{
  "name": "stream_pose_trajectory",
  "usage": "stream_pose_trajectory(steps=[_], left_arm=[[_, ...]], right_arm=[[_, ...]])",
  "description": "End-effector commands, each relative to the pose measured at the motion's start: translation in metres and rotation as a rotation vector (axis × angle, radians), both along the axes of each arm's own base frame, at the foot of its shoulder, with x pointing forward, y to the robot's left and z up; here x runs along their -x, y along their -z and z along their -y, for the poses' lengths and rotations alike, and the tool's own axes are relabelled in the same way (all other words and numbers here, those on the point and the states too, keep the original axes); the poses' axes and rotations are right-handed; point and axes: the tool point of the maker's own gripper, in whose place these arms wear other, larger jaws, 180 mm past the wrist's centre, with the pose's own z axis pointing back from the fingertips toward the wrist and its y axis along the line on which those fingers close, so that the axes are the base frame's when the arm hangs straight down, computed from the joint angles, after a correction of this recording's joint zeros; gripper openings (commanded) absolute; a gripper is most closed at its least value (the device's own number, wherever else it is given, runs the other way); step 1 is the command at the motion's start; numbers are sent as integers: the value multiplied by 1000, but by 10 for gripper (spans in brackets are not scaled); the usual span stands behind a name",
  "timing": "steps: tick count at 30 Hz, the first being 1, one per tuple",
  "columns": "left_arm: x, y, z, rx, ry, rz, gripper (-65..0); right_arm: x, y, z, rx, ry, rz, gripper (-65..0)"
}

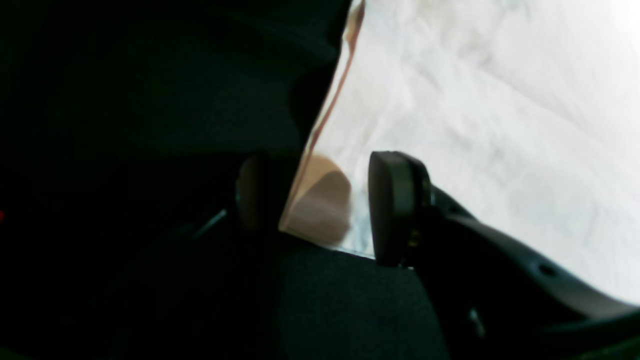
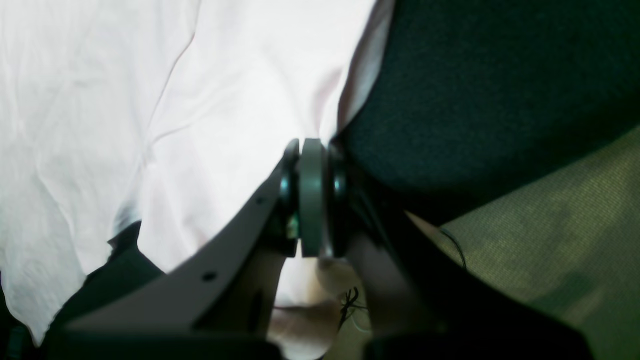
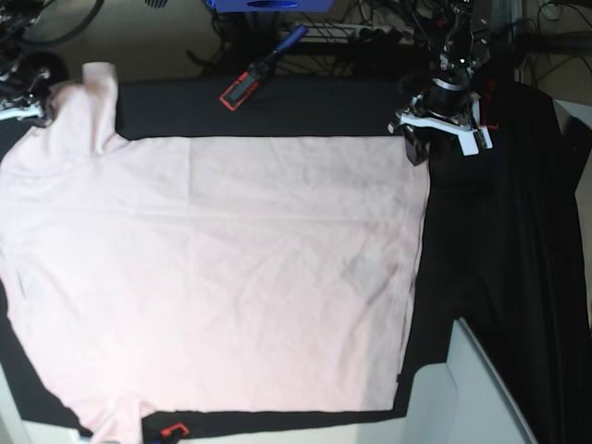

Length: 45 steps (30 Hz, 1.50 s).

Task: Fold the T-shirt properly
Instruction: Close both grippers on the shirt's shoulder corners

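Observation:
The pale pink T-shirt (image 3: 222, 268) lies spread flat on the black table cloth (image 3: 499, 240), plain side up, with one sleeve (image 3: 92, 92) at the far left. My left gripper (image 3: 435, 143) stands at the shirt's far right corner. In the left wrist view that gripper (image 1: 325, 200) is open, and the shirt corner (image 1: 320, 205) lies between its fingers without being pinched. My right gripper (image 3: 28, 106) is at the far left edge by the sleeve. In the right wrist view it (image 2: 312, 150) is shut, and the shirt's edge (image 2: 345, 100) runs into its tips with creases pulling toward them.
A red and black tool (image 3: 242, 90) lies on the cloth beyond the shirt's far edge. A blue object (image 3: 268, 5) and cables sit behind the table. A white panel (image 3: 481, 388) stands at the near right. A small red item (image 3: 171, 430) lies by the near hem.

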Motion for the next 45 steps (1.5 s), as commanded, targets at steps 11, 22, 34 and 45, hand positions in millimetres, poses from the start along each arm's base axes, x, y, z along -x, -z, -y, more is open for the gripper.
stream_pose_trajectory(steps=[11,22,34,45], left_arm=[[25,21,8,34,21,-131,-650],[34,1,15,34,42,-95,-650],[17,-26,14,19,50,-17,-650],[-11,-51,15,10,56,69,-650]], right_arm=[[-2,-6,8,23,-9,11,-649],[-2,-6,8,23,-9,11,-649],[-13,-24,15,75,-31,52,-649],[-45,-72,19,188,-136,126,-649]])
